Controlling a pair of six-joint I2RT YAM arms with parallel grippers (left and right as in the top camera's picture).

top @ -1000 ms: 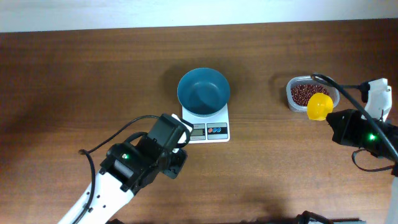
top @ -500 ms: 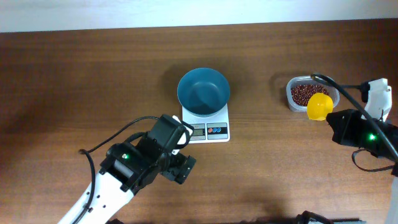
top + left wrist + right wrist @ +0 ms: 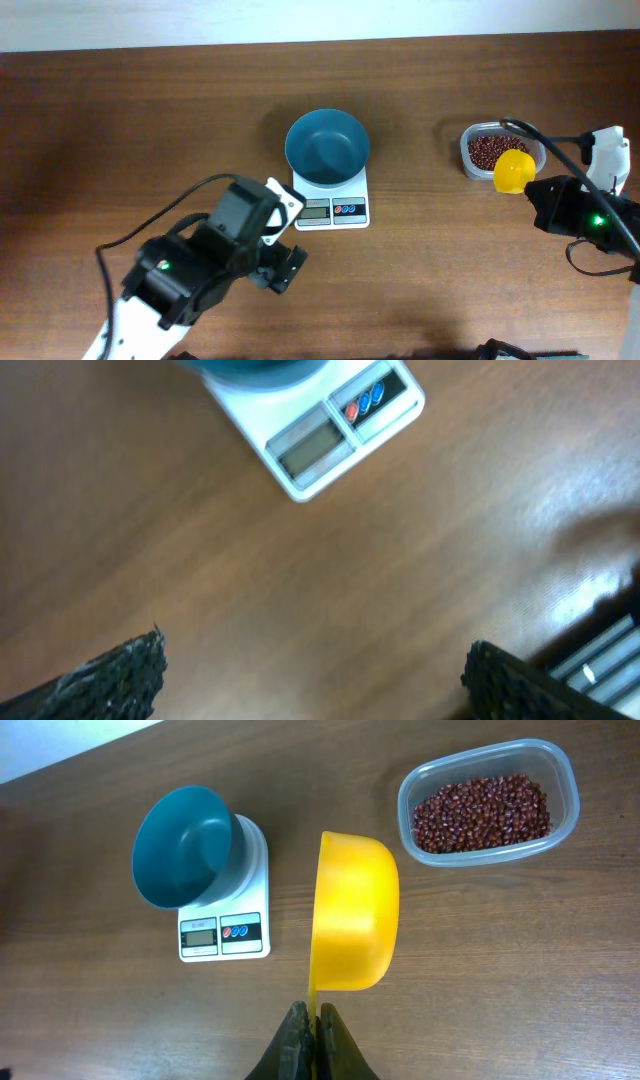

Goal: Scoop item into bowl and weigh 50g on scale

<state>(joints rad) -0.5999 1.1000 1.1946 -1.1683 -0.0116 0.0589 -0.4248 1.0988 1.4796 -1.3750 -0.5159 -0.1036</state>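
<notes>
Left hand [image 3: 315, 665] farther back from scale [image 3: 320, 435], spread wide; right hand [image 3: 312, 1030] tight on yellow scoop [image 3: 355, 915]

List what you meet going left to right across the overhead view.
Left arm → teal bowl → clear tub of beans → right arm. Left out for overlap: the scale under the bowl, the yellow scoop by the tub.

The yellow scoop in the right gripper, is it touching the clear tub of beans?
Apart. The right wrist view shows bare table between the yellow scoop and the clear tub wall. The right gripper holds the scoop by its handle.
</notes>
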